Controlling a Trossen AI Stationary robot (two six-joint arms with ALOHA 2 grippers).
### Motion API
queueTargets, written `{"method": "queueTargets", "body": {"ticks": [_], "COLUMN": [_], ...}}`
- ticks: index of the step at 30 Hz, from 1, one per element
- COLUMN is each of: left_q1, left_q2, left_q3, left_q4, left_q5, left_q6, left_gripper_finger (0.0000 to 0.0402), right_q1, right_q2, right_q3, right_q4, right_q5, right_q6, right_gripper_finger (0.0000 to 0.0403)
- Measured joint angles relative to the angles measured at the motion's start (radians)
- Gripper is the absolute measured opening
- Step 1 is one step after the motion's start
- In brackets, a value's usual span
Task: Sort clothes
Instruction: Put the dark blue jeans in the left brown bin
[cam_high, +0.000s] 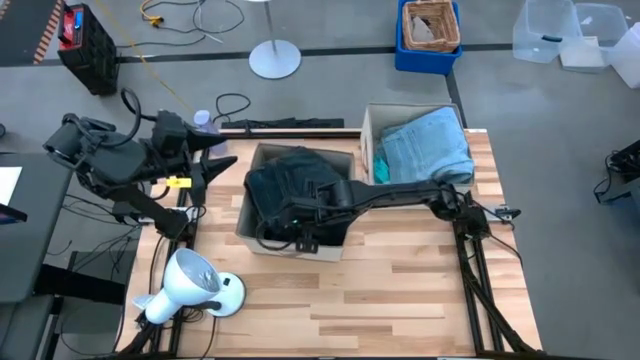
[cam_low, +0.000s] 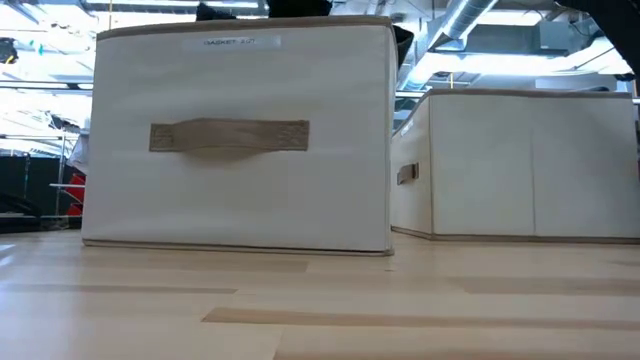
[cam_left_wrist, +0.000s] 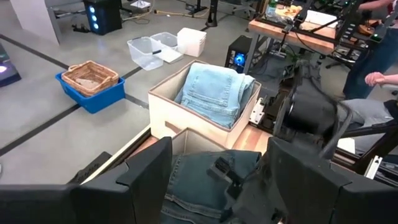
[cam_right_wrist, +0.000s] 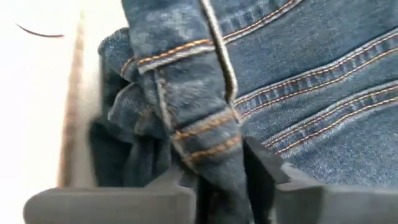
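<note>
Beige box (cam_low: 240, 140) hides dark jeans (cam_right_wrist: 298, 87) the right tool (cam_right_wrist: 217, 168) pinches

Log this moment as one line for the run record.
right gripper: down in near box, shut on dark jeans | left gripper: open, waiting at table's left edge | light jeans: in far box

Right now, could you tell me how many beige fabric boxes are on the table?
2: the near box holds the dark charcoal jeans and the right gripper; the far box holds the light blue jeans.

Two beige fabric boxes (cam_high: 368, 130) stand on the wooden table (cam_high: 400, 290).
</note>
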Motion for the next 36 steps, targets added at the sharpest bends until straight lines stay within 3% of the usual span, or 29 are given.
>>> {"method": "queueTargets", "body": {"ticks": [8, 12, 16, 24, 36], "left_q1": [0.000, 0.000, 0.000, 0.000, 0.000], "left_q2": [0.012, 0.021, 0.034, 0.057, 0.059], "left_q3": [0.000, 0.000, -0.001, -0.001, -0.001], "left_q4": [0.000, 0.000, 0.000, 0.000, 0.001], "left_q5": [0.000, -0.001, -0.001, -0.003, -0.003], "left_q6": [-0.019, -0.026, -0.033, -0.056, -0.072], "left_gripper_finger": [0.0256, 0.0256, 0.0256, 0.0256, 0.0256], "right_q1": [0.006, 0.011, -0.013, -0.089, -0.150], "right_q2": [-0.142, -0.212, -0.236, -0.135, 0.117], "right_q3": [0.002, 0.002, 0.005, 0.003, 0.003], "right_q4": [0.011, 0.036, -0.018, -0.054, -0.076], "right_q5": [-0.010, -0.005, 0.040, 0.024, -0.110], "right_q6": [0.006, -0.008, 0.037, 0.041, 0.088], "right_gripper_finger": [0.0232, 0.0252, 0.0212, 0.0017, 0.0002]}}
